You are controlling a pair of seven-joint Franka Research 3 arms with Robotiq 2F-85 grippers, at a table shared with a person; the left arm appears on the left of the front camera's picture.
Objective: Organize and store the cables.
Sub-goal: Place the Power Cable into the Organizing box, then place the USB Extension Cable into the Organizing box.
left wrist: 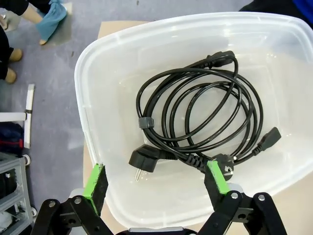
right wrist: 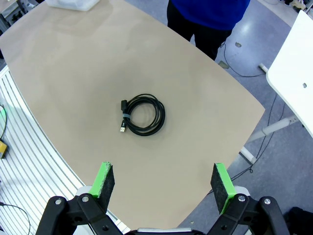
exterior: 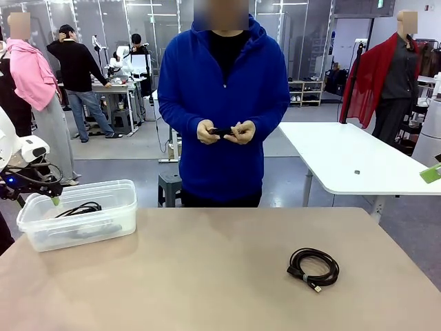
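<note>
Cables lie in separate spots. One black cord [left wrist: 195, 112] rests coiled on the floor of a clear bin [left wrist: 98, 49], held by a small band, with plugs [left wrist: 144, 160] at several points of the loop. Whether it is a single cord or two laid together, I cannot tell. A second coil [exterior: 313, 267] lies flat on the table [exterior: 207, 276] toward its right near part, well apart from the bin, which stands at the table's left edge. A short plug end pokes out from the coil's near side. The person [exterior: 224, 83] stands at the far side with both hands [exterior: 207, 131] at waist height, pinching a small dark bundle [exterior: 222, 131] between them; it is too small to make out as a coil.

The left gripper [left wrist: 155, 181] hovers over the bin's near rim with its fingers [left wrist: 95, 178] spread wide and nothing between them. The green pads frame the lower part of the cord from above without touching it.

The right gripper [right wrist: 164, 178] hangs high over the table, fingers also wide apart and empty. The coil on the table lies ahead of it and well clear of both pads.
</note>
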